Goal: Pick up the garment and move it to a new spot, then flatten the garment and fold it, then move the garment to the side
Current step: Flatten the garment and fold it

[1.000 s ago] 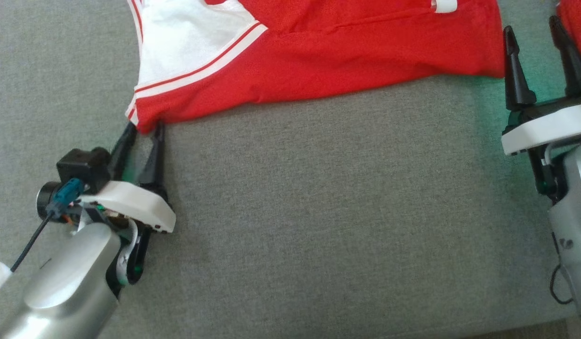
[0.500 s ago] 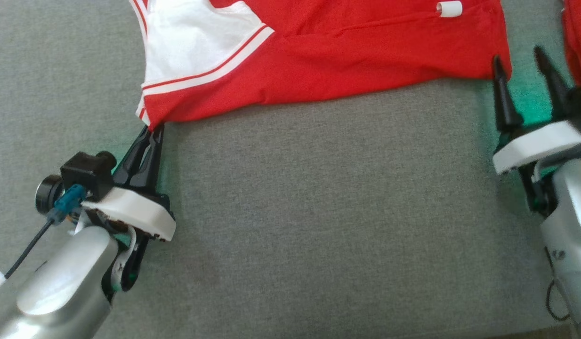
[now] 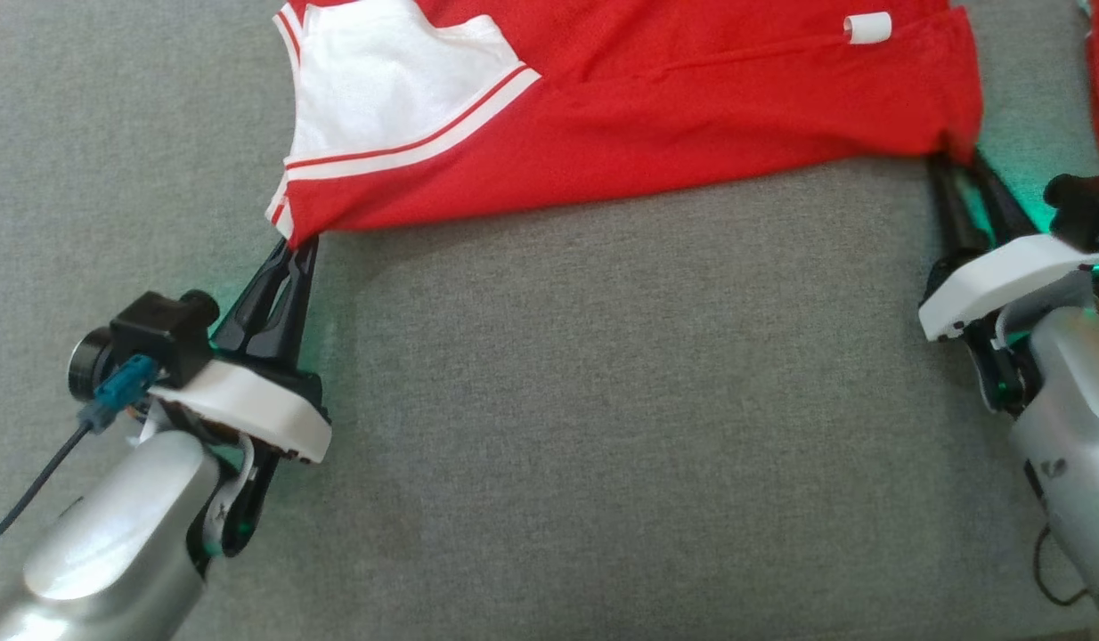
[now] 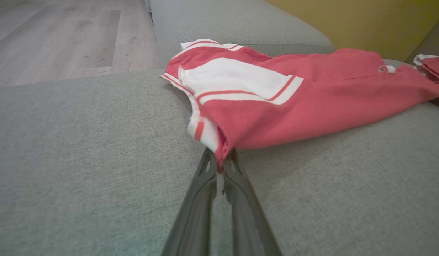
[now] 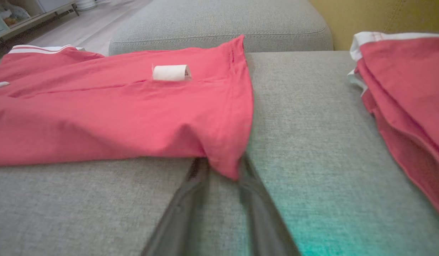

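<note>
Garment [image 3: 692,107]: red, with a white panel [image 3: 380,89] edged in red-and-white stripes at its left end. It is lying spread out across the far part of the grey sofa cushion [image 3: 603,401], with its near hem running left to right between the two arms. A small white rolled label [image 3: 867,28] is sitting on the cloth toward the far right.

Left gripper [image 3: 297,246]: it is reaching in from the near left, fingers pointing at the garment's near-left corner. The jaws are pressed almost together and are pinching the striped corner of the cloth between the tips (the left wrist view is showing this plainly, red fabric bunched right at the tips).

Right gripper [image 3: 959,165]: it is reaching to the garment's near-right corner. Its two fingers are standing apart, one on either side of the corner, which is drooping over and between them. The tips are hidden under the cloth but the right wrist view is showing the fingers still apart, so it has no hold yet.

A second red garment [image 5: 411,89] is lying at the far right, apart from the first. Pale wood floor [image 4: 63,35] is showing beyond the sofa's left end.
</note>
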{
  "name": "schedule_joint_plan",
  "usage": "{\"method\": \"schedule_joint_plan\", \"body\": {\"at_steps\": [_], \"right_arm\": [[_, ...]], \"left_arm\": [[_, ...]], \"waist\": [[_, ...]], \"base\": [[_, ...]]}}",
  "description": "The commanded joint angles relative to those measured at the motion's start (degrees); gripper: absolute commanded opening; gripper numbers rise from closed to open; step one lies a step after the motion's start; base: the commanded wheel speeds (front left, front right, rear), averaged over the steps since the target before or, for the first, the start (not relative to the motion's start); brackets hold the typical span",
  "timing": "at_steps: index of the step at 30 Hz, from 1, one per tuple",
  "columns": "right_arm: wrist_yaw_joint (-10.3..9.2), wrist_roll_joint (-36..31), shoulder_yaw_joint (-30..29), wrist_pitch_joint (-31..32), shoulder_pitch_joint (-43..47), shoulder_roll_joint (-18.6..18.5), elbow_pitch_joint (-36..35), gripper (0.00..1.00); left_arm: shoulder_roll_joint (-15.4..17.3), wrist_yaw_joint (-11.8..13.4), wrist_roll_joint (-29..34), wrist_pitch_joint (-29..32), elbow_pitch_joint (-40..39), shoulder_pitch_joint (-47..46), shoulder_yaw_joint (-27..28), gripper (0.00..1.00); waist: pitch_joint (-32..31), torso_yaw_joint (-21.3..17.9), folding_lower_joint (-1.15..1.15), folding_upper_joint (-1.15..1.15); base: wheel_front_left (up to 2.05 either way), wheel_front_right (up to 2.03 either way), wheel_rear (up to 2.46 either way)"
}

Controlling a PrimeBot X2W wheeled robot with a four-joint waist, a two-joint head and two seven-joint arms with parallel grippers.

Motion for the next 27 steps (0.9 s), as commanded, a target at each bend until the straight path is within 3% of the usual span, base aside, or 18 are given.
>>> {"method": "schedule_joint_plan", "body": {"at_steps": [1, 13, 20, 27], "right_arm": [[0.39, 0.6, 1.4, -0.3, 0.0, -1.0, -0.2, 0.00], [0.39, 3.9, 6.4, -0.3, 2.2, -6.6, -0.8, 0.00], [0.39, 2.2, 4.9, -0.3, 10.3, -9.4, -7.1, 0.00], [0.39, -0.2, -0.9, -0.4, 21.7, -10.6, -12.7, 0.00]], "left_arm": [[2.8, -0.1, -0.3, -0.7, -1.2, -0.3, 2.1, 0.00], [3.5, -1.2, -0.7, -2.9, -1.2, 2.1, 1.6, 0.00], [5.6, -0.1, -1.1, -4.9, -5.3, 9.9, 1.0, 0.00], [6.7, 1.6, -0.9, -6.4, -9.6, 17.6, 0.9, 0.00]], "waist": [[0.0, 0.1, 0.00, 0.00], [-3.2, 0.4, 0.00, 0.00], [-5.9, -0.8, 0.00, 0.00], [-7.8, -1.3, 0.00, 0.00]], "base": [[0.00, 0.00, 0.00], [0.00, 0.00, 0.00], [0.00, 0.00, 0.00], [0.00, 0.00, 0.00]]}}
